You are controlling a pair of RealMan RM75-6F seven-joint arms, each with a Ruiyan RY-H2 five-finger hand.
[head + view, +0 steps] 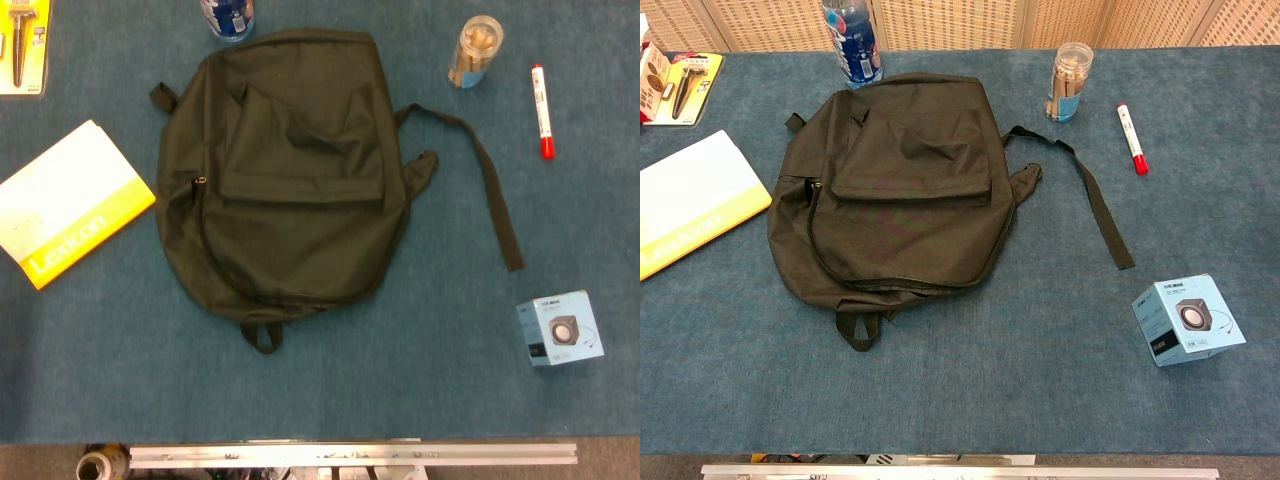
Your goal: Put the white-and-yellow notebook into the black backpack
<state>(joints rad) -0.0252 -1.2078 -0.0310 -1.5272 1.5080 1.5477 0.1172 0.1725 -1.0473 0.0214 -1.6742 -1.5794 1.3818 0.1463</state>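
A: Pictured from above: a black backpack [285, 190] lies flat on the blue carpet-textured worktop [400, 390], front panel up, its soft fabric creased around a square flap pocket.

B: And the zip?

A: It curves along the bag's left side and looks closed, though the dark cloth makes that hard to confirm. A carry loop sticks out at the near edge; one flat webbing strap [480, 175] trails away to the right in a long bend.

B: Where is the white-and-yellow notebook [68, 200]?

A: Left of the bag, just beside it and not touching — a slim rectangle lying at an angle, white cover with a yellow band along its near edge bearing pale lettering. In the chest view it runs off the left border.

B: The robot's hands?

A: Neither hand appears in either view, so whether the fingers are open or closed cannot be told.

B: What else is on the worktop?

A: A blue-labelled plastic bottle [851, 42] stands at the bag's far edge. Right of it, a clear cylindrical jar [1068, 82] holds tan sticks, and a white marker with a red cap [1131, 139] lies beside that. A small pale-blue carton [1186, 320] printed with a cube speaker sits well to the right, near the front. At far left — a yellow blister card [24, 45] carrying a dark tool.
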